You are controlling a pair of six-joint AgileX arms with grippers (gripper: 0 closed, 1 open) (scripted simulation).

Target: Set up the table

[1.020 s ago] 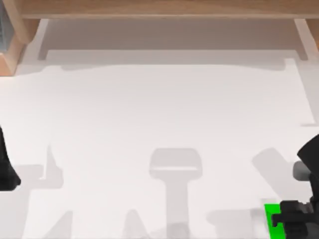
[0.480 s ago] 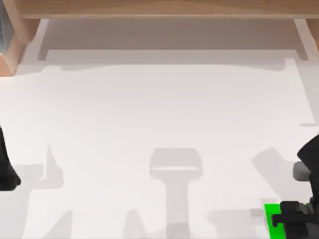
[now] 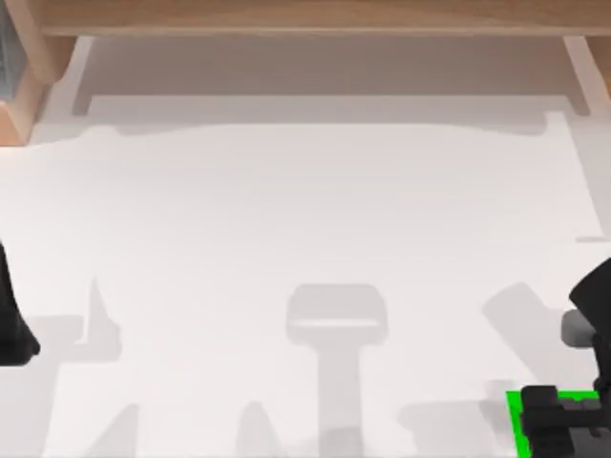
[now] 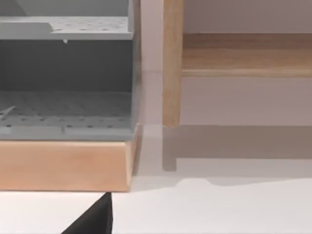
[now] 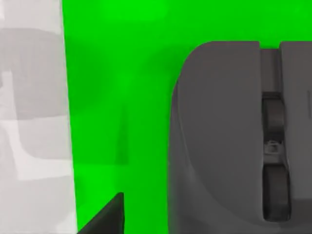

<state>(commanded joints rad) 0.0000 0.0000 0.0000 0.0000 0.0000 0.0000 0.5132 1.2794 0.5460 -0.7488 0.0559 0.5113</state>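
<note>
Currently the table (image 3: 305,219), a broad white surface with a light wooden shelf at its far side, spans nearly the whole top view; several soft grey shadows lie across its near half.

Right arm: the right gripper (image 3: 563,420) is at the table's near right corner, directly over a bright green patch (image 3: 521,427) that lies flat on the white surface. The right wrist view shows that green patch (image 5: 117,97) close up, with a dark grey mouse (image 5: 234,141) resting on it; the mouse's scroll wheel and button seam are visible. A strip of the white table (image 5: 29,122) borders the patch on one side. A dark finger tip (image 5: 105,217) enters this view at the edge, apart from the mouse. Whether the right gripper is released or clenched cannot be told from these views.

Left arm: parked at the table's left edge, seen as a dark shape (image 3: 11,324) in the top view. The left wrist view looks across the table toward a grey perforated shelf unit (image 4: 66,73) on a wooden base (image 4: 66,165), beside a wooden upright (image 4: 171,63). The left gripper's state cannot be told.
</note>
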